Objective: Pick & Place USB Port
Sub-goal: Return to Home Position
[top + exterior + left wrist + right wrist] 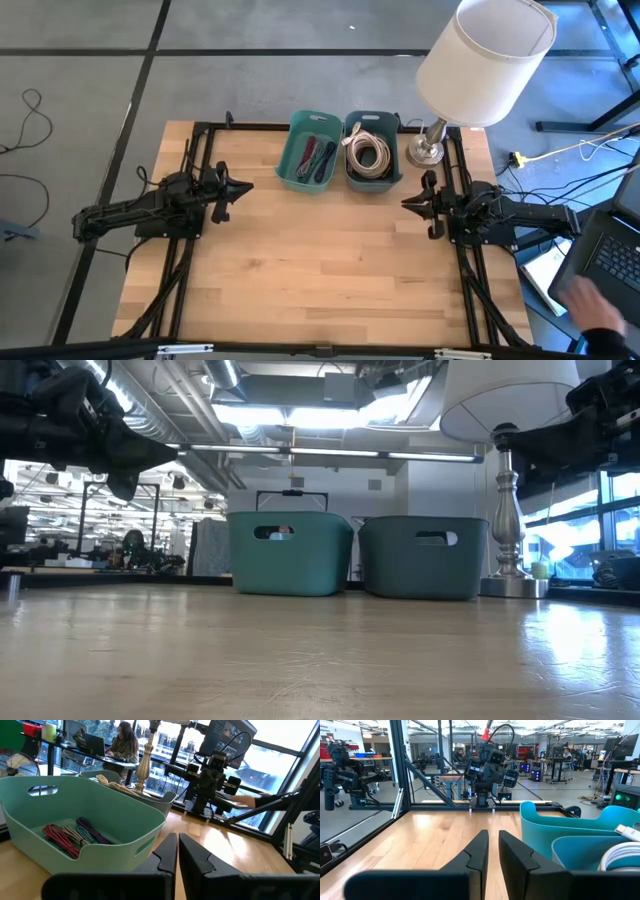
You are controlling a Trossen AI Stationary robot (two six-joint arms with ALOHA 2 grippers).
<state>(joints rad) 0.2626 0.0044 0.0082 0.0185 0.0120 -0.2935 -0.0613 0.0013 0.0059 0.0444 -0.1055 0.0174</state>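
Observation:
Two teal bins stand side by side at the table's far edge. The left bin [311, 150] holds red and dark cables [75, 836]. The right bin [372, 150] holds coiled pale cables [368, 152]. My left gripper [243, 187] hovers near the table's left side, fingers nearly together, pointing right. My right gripper [408, 204] hovers near the right side, fingers nearly together, pointing left. Neither touches anything.
A table lamp with a white shade [485, 55] and metal base [427, 150] stands at the far right corner, beside the right bin. Black frame rails [190, 250] run along both sides. A person's hand [590, 295] and a laptop lie off the right edge. Bare wood fills the middle.

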